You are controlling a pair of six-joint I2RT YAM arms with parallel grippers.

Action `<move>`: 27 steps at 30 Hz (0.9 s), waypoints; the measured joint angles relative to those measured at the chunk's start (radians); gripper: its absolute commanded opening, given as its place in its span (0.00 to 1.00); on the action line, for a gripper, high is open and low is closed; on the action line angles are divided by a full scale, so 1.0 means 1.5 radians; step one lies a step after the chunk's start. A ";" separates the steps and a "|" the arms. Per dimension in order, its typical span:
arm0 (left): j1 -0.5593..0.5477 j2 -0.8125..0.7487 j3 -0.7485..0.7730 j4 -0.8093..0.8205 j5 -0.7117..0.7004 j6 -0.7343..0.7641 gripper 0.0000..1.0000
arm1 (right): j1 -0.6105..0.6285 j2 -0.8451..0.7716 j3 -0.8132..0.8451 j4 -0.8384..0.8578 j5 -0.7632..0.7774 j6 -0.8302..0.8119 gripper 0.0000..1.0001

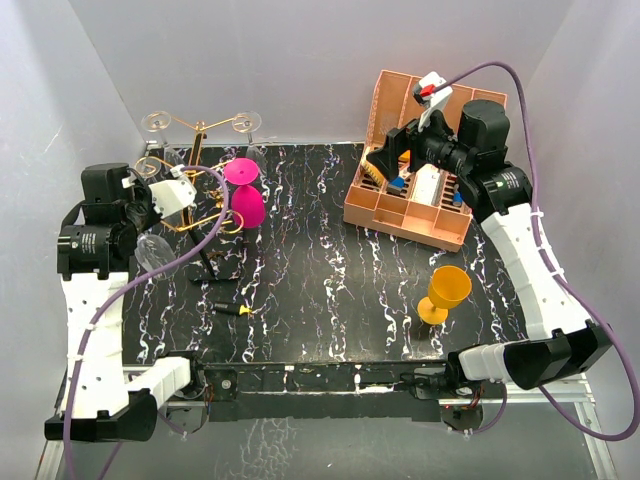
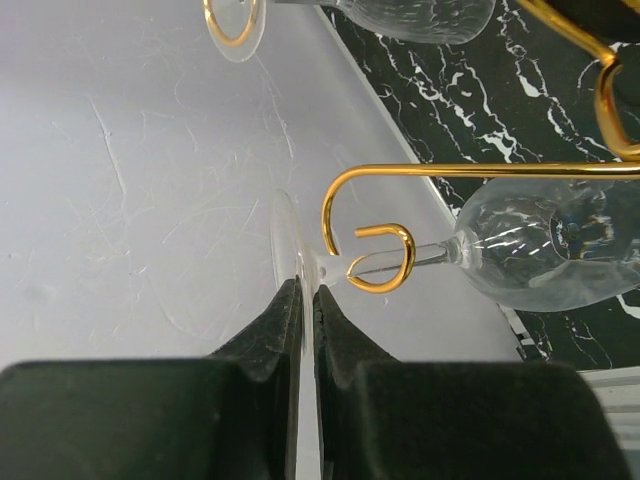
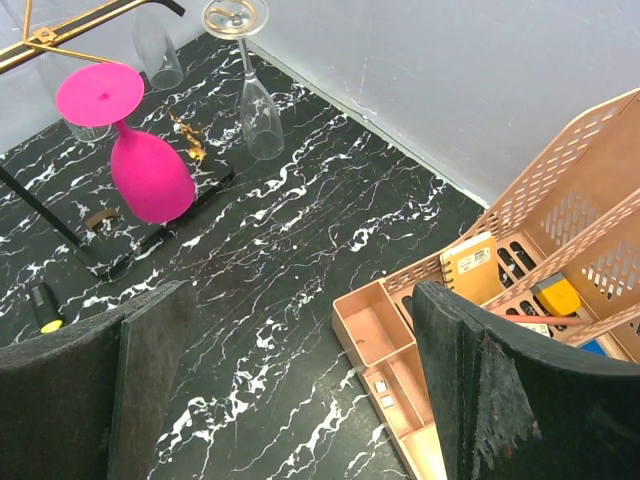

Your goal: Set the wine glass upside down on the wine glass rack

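On the gold rack (image 1: 198,140), one pink glass (image 1: 246,200); left fingers (image 2: 270,330) pinch one clear glass (image 2: 540,250).

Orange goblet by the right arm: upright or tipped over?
Upright. In the top view the orange goblet stands on its foot on the table, open bowl facing up.
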 measured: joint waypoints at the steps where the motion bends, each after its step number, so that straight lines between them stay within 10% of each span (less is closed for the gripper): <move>1: 0.000 0.000 0.001 -0.002 0.004 -0.001 0.00 | 0.000 0.000 0.000 0.000 0.000 0.000 0.98; 27: 0.000 0.005 -0.024 -0.001 0.040 -0.004 0.03 | -0.004 0.000 -0.009 0.001 -0.008 0.000 0.98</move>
